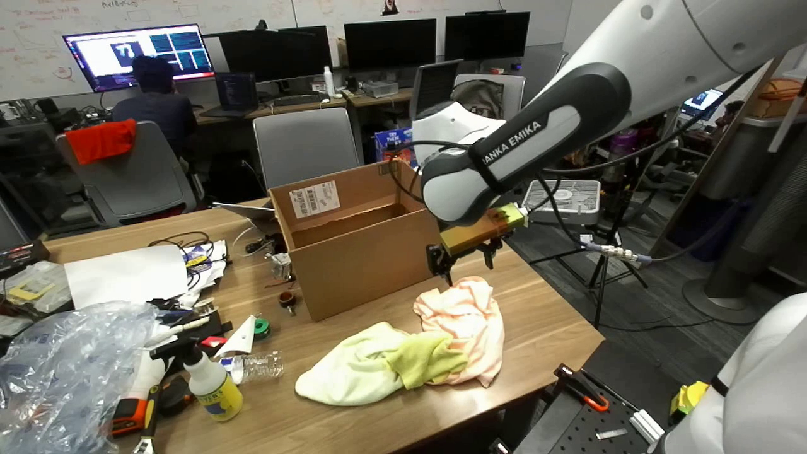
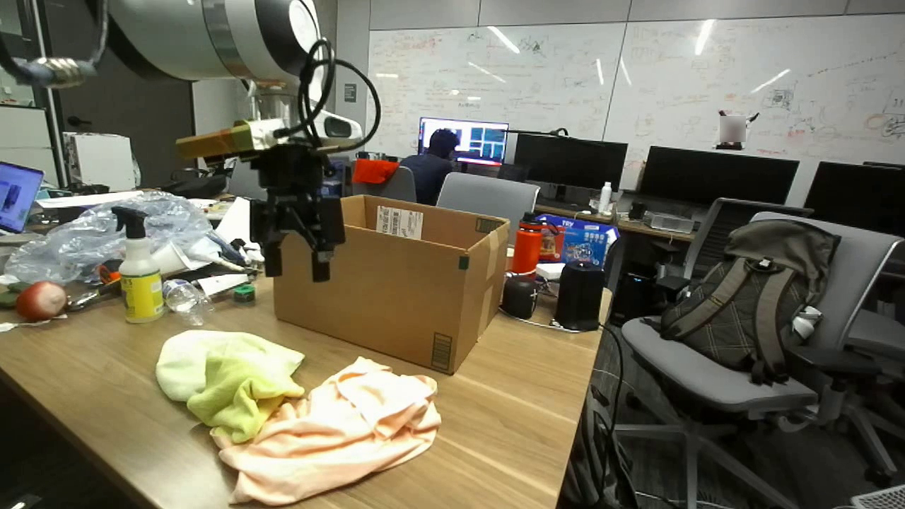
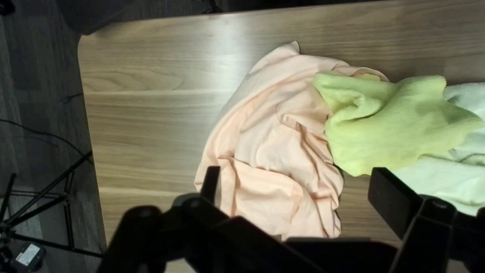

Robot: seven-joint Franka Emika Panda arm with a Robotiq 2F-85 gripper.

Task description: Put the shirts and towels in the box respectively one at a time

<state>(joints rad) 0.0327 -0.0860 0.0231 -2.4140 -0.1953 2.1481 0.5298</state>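
Note:
A peach cloth (image 1: 473, 321) lies crumpled on the table; it also shows in an exterior view (image 2: 353, 424) and the wrist view (image 3: 273, 148). A yellow-green cloth (image 1: 429, 359) (image 2: 244, 389) (image 3: 390, 121) overlaps it and a pale green-white cloth (image 1: 353, 369) (image 2: 182, 360) (image 3: 447, 182). I cannot tell which are shirts or towels. The open cardboard box (image 1: 372, 268) (image 2: 382, 290) stands behind the cloths; its floor is hidden. My gripper (image 1: 470, 268) (image 2: 297, 270) is open and empty above the table near the box. In the wrist view its fingers (image 3: 295, 184) are wide apart, with the peach cloth below.
A spray bottle (image 1: 217, 391) (image 2: 141, 286), a plastic bottle (image 1: 261, 366) and a clear plastic bag (image 1: 75, 366) lie or stand with clutter to one side. Beyond the box are a red bottle (image 2: 527, 247) and black speakers (image 2: 581, 297). The table edge (image 3: 91, 151) is near the peach cloth.

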